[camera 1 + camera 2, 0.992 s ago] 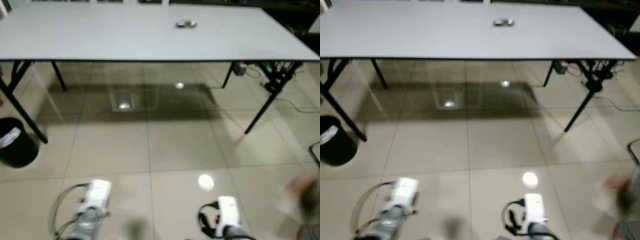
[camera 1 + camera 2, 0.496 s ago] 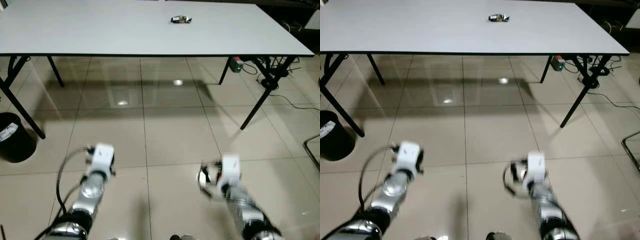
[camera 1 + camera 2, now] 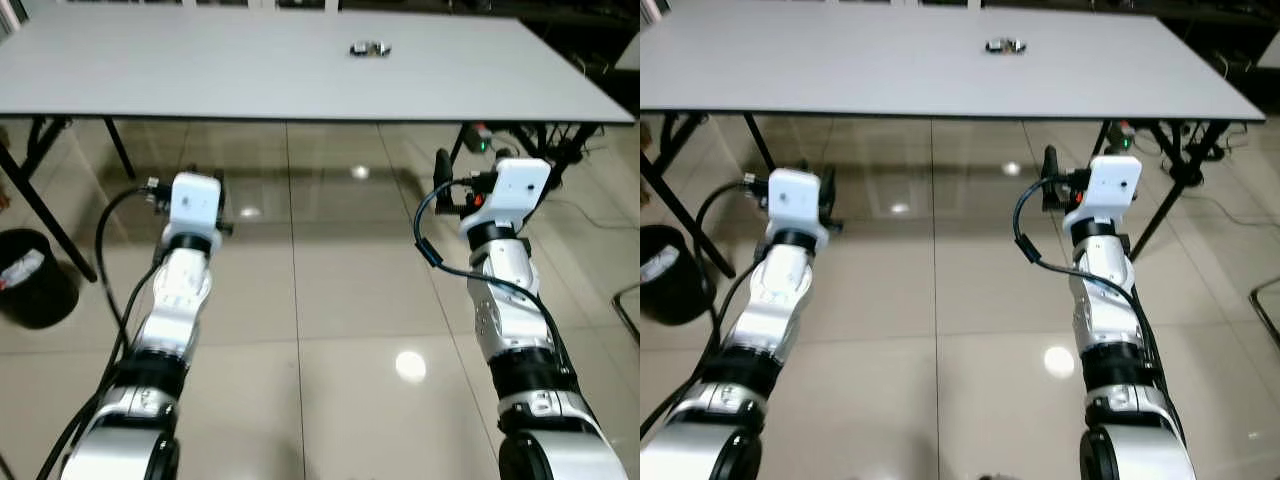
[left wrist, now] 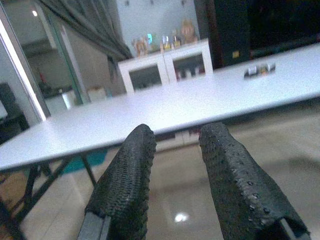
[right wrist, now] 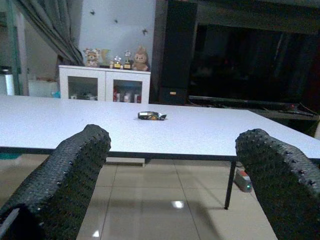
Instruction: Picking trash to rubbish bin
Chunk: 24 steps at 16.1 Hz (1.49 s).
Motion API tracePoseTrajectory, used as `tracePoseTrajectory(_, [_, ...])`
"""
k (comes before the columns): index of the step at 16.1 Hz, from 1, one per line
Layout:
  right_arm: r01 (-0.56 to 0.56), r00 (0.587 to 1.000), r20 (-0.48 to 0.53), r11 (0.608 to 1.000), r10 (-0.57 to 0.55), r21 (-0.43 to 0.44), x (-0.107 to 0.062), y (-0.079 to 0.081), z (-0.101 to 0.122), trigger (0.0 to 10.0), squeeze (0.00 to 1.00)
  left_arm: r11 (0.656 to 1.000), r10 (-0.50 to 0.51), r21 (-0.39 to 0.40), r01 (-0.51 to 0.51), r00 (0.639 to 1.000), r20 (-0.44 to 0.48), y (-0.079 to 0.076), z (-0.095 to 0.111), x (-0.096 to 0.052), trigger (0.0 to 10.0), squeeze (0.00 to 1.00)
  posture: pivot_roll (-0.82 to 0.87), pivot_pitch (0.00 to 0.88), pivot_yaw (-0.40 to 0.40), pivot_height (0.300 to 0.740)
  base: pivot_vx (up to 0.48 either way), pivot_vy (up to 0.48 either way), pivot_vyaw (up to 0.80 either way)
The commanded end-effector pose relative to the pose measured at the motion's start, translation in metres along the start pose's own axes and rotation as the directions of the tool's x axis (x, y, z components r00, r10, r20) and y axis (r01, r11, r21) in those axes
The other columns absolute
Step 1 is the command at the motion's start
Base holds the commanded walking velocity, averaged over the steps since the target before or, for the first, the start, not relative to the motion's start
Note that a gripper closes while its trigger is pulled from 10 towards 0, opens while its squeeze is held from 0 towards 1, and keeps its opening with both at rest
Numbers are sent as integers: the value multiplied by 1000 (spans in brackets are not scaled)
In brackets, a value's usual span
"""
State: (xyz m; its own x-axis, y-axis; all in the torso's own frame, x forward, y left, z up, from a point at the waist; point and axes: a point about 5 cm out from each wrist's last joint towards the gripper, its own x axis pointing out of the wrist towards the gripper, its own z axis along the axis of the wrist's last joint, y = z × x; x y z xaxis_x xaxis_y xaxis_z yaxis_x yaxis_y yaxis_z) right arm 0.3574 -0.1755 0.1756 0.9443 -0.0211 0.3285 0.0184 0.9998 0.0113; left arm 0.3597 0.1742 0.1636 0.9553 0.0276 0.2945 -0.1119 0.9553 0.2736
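You have one piece of trash (image 3: 369, 48), a small crumpled wrapper, lying alone on the far side of the long white desk (image 3: 200, 70), nearer its right end. One black rubbish bin (image 3: 33, 280) stands on the tiled floor by the desk's left legs. Both of your arms are raised in front of the desk, short of its near edge. The left gripper (image 4: 175, 165) has its jaws slightly apart and empty; the right gripper (image 5: 170, 185) has its jaws wide apart, also empty, facing the wrapper.
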Motion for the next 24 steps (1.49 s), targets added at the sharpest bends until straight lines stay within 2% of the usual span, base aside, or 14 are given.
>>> tracePoseTrajectory(1, [28, 1000, 6, 999, -28, 20, 2, -1, 4, 10000, 0, 1000, 4, -8, -4, 1000, 8, -5, 6, 4, 10000, 0, -21, 49, -49, 740, 480, 0, 0])
tracePoseTrajectory(3, [10, 1000, 0, 999, -10, 49, 1, 12, 6, 10000, 0, 1000, -5, -27, 6, 1000, 29, -11, 15, 6, 10000, 0, -19, 33, -47, 740, 480, 0, 0])
tracePoseTrajectory(9, [8, 1000, -9, 999, -7, 54, 2, 17, 8, 10000, 0, 1000, -9, -8, 10, 999, 45, -8, 22, 11, 10000, 0, -14, 0, -42, 740, 480, 0, 0])
tracePoseTrajectory(14, [-27, 999, -16, 997, 28, 72, 2, 30, 8, 10000, 0, 1000, -24, -1, 24, 998, 53, -11, 25, 10, 10000, 0, -5, 0, -43, 740, 480, 0, 0])
tracePoseTrajectory(24, [-26, 999, -25, 997, 28, 74, 2, 32, 7, 10000, 0, 999, -39, 6, 38, 998, 54, -13, 28, 13, 10000, 0, -7, 0, -29, 740, 480, 0, 0])
